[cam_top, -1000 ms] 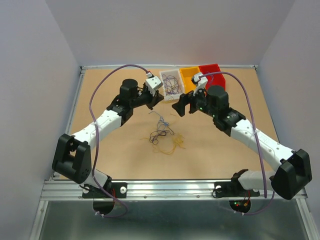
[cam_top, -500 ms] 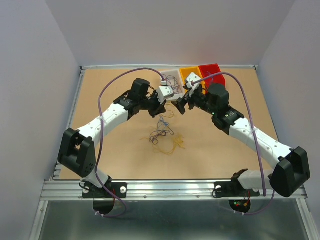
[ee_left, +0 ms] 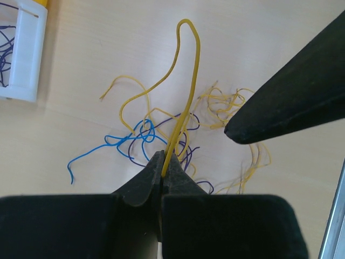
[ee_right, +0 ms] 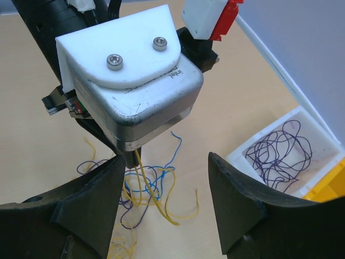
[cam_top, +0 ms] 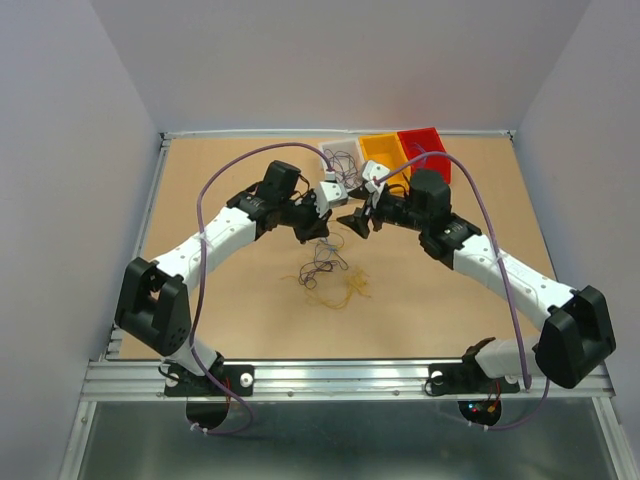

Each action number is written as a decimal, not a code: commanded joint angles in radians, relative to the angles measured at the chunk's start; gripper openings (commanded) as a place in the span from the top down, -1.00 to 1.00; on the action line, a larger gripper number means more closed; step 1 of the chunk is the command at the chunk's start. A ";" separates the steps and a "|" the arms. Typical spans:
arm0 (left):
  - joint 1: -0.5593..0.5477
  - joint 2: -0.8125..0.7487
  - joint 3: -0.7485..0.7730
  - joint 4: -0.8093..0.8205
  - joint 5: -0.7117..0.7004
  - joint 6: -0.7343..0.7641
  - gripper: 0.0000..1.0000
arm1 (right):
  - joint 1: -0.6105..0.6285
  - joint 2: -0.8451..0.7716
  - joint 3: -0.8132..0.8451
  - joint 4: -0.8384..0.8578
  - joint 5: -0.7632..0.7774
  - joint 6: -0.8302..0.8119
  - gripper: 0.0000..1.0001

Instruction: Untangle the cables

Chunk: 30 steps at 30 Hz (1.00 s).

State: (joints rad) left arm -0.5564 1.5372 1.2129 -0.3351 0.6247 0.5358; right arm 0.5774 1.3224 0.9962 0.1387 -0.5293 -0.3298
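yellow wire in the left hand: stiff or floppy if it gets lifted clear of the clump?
Probably springy, not limp: the yellow wire holds a smooth loop past the left hand. Likely very light, being so thin. It may tug the clump along, since its far end seems to curl back into it.

On the table (cam_top: 400, 310) centre, cables (cam_top: 325, 272) beneath left fingers (ee_left: 145, 183) and right fingers (ee_right: 237, 205); bins (cam_top: 383, 143) behind.

Left end effector (ee_left: 163, 162) tight, right (ee_right: 164, 162) agape
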 commanded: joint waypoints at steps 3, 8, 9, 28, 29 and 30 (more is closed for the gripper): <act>-0.004 -0.077 0.036 -0.004 0.041 0.023 1.00 | 0.002 0.024 -0.030 0.033 -0.075 -0.002 -0.25; -0.004 -0.095 0.030 -0.005 0.058 0.030 1.00 | 0.002 0.054 -0.027 0.033 -0.089 0.002 -0.06; -0.004 -0.097 0.030 -0.007 0.061 0.032 1.00 | 0.004 0.057 -0.025 0.033 -0.096 0.000 0.00; -0.004 -0.131 0.008 0.051 0.015 -0.010 1.00 | 0.004 0.100 -0.097 0.038 -0.213 0.072 0.81; -0.002 -0.130 0.010 0.047 0.023 -0.007 1.00 | 0.006 0.103 -0.096 0.038 -0.204 0.074 0.75; -0.004 -0.130 0.011 0.047 0.023 -0.007 1.00 | 0.006 0.106 -0.091 0.038 -0.196 0.075 0.71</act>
State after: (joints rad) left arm -0.5636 1.4570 1.2125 -0.3256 0.6418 0.5343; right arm 0.5774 1.4105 0.9180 0.1513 -0.7128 -0.2752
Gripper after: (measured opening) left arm 0.084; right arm 0.117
